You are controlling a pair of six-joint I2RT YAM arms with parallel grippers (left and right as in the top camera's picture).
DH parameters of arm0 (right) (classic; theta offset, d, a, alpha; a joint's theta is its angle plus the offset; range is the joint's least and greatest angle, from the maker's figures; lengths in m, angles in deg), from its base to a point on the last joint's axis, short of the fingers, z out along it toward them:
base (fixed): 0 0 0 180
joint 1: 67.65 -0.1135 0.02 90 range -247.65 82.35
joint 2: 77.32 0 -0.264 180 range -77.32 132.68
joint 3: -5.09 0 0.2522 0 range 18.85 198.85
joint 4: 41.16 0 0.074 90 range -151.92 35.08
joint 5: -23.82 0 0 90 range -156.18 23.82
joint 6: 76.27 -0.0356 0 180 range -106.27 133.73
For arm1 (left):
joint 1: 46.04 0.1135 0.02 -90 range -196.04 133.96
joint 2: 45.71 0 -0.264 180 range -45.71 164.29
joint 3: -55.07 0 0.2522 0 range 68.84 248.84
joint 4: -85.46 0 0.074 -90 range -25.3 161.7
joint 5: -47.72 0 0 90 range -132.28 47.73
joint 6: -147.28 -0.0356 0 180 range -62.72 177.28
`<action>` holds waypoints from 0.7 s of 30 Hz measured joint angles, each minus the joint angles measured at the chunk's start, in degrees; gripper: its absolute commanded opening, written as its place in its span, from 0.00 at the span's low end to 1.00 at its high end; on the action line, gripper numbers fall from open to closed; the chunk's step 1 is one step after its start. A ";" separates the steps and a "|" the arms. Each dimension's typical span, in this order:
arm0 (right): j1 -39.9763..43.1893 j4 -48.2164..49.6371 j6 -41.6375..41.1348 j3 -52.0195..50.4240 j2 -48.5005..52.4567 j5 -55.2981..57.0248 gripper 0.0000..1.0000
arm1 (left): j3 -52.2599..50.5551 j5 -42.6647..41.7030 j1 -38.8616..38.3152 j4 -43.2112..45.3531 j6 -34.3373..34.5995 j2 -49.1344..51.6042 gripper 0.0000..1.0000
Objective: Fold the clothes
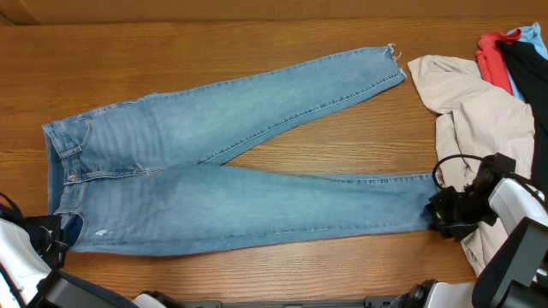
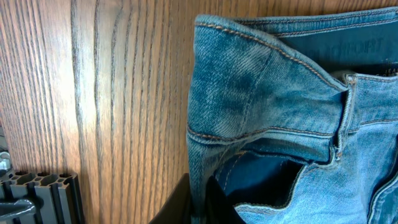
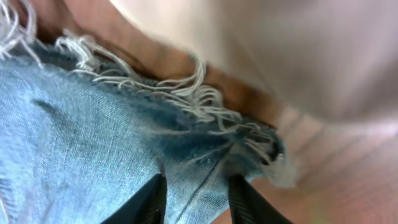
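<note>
At left, the left gripper (image 2: 200,205) is closed on the waistband corner of the jeans (image 1: 223,184), which lie flat across the table (image 1: 257,51); its tips are cut off, so the pinch's depth is unclear and it could slip. At right, the right gripper (image 3: 196,198) seems part open around the lower leg's frayed hem, near loose threads that could pull free, and the blurred beige garment (image 3: 280,50) alongside might get dragged.

The wooden table (image 1: 257,43) bears jeans (image 1: 214,171), a beige garment (image 1: 479,103) (red and black garments (image 1: 492,60) beside).
</note>
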 measured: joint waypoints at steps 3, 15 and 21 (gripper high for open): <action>0.26 -2.56 -0.20 -0.24 0.39 -0.28 0.41 | 0.00 0.00 0.00 0.15 0.00 0.00 0.08; 0.90 -8.74 -0.42 5.35 1.22 0.92 0.42 | 0.00 0.00 0.00 0.13 0.00 0.00 0.08; 0.96 -10.84 -0.42 7.91 1.22 3.15 0.43 | 0.00 0.02 0.00 0.11 0.00 0.00 0.09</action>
